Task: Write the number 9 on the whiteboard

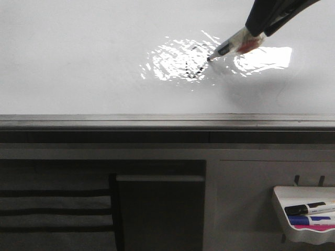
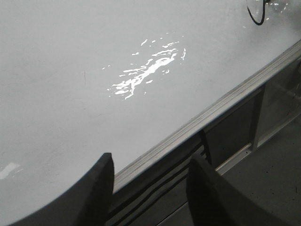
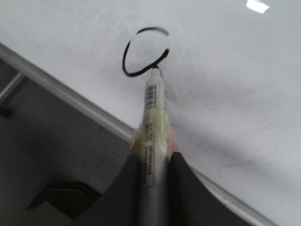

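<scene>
On the whiteboard (image 1: 78,57), in the glare right of centre, a black marker stroke (image 3: 141,54) forms an open loop, the number 9 only partly drawn. The marker (image 3: 153,122) tip touches the loop's end; its barrel label is too blurred to read. The right gripper (image 3: 153,162) is clenched around the marker. The left gripper (image 2: 150,176), jaws spread, hangs over the board's near frame. A small tray (image 1: 293,209) at near right holds more markers.

below the board's edge runs a grey cabinet front (image 1: 157,152) with a dark panel (image 1: 159,214) set into it and black horizontal slats (image 1: 52,212) to the left. a small white tray (image 1: 293,230) hangs at lower right, holding markers (image 1: 309,209). bright glare falls from overhead light.
</scene>
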Robot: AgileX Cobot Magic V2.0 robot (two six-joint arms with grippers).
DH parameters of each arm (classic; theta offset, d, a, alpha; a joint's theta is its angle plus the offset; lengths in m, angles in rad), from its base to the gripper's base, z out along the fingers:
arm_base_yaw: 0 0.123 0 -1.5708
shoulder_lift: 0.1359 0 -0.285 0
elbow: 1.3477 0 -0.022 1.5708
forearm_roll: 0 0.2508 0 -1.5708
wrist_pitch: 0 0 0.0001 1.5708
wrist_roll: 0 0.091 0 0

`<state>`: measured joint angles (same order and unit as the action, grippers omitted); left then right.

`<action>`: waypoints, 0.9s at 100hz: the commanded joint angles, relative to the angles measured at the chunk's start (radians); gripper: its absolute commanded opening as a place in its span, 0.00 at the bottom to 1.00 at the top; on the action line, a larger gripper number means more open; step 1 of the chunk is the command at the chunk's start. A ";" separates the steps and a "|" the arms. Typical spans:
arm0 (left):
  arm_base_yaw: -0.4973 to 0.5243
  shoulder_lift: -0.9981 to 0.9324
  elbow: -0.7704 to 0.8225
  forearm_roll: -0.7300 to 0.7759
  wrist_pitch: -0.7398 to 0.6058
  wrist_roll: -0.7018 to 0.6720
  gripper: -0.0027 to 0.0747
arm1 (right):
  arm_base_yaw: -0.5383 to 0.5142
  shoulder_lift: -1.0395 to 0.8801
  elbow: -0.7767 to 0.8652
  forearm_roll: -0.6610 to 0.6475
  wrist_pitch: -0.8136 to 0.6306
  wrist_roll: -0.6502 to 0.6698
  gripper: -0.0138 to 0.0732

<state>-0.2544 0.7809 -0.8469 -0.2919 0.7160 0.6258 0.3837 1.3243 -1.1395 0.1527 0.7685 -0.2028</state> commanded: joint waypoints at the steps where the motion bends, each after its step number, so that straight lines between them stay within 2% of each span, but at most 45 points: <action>1: 0.004 0.000 -0.027 -0.030 -0.066 -0.014 0.47 | 0.023 -0.030 0.008 0.002 -0.017 0.003 0.11; 34: 0.002 0.000 -0.031 -0.089 -0.092 0.022 0.47 | 0.039 -0.043 -0.020 0.002 -0.004 0.003 0.11; 67: 0.002 0.000 -0.031 -0.089 -0.088 0.022 0.47 | 0.039 -0.094 -0.023 0.002 -0.113 0.005 0.11; 90: 0.002 0.000 -0.031 -0.089 -0.088 0.022 0.47 | -0.041 -0.096 -0.023 -0.002 -0.120 0.020 0.11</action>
<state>-0.2544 0.7809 -0.8469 -0.3513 0.6969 0.6513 0.3741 1.2602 -1.1261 0.1520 0.7137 -0.1907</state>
